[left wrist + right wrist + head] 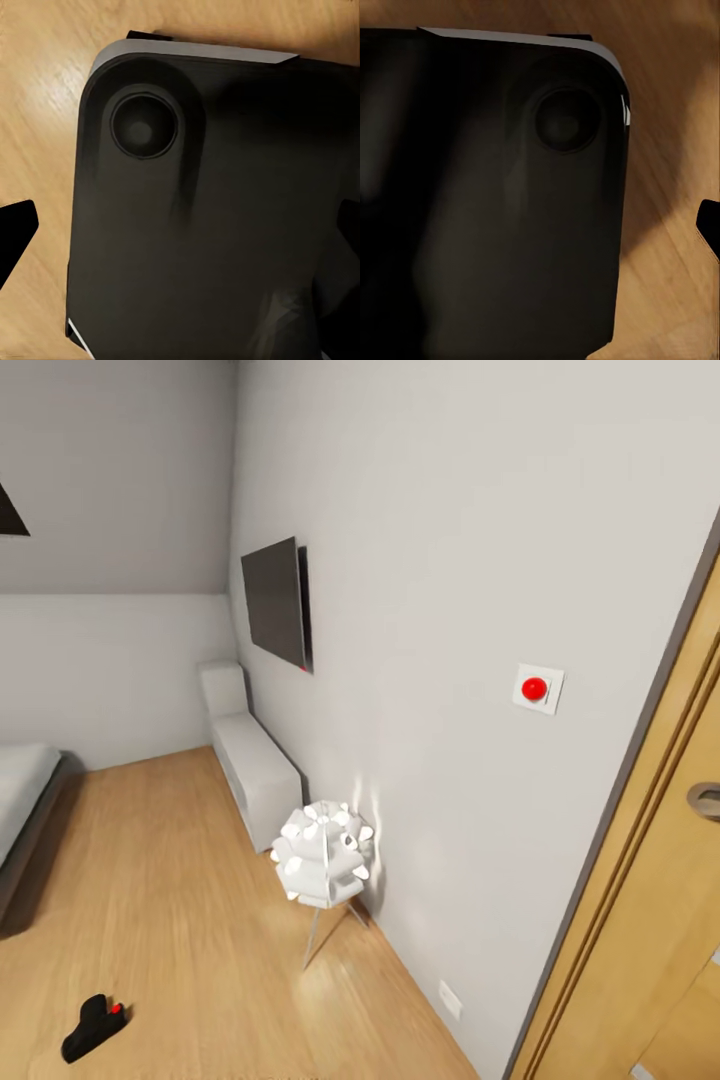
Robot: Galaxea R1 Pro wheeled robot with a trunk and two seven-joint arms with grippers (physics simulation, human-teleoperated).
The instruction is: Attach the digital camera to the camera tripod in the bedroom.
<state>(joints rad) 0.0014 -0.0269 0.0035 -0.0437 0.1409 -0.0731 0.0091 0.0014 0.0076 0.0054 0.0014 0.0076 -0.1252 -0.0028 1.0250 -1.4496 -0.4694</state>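
The digital camera [93, 1028] lies on the light wood floor [190, 880] at the near left, its small red button facing right. A white floor lamp [322, 855] stands near the right wall, with a low white shelf [250, 760] farther along that wall and a dark screen [275, 603] mounted above it. A grey bed [25, 800] sits at the far left. A wooden door [650, 920] is at the near right. Both wrist views look down on the robot's dark base [210, 217] over the floor; whether either end effector is spread or closed, I cannot tell.
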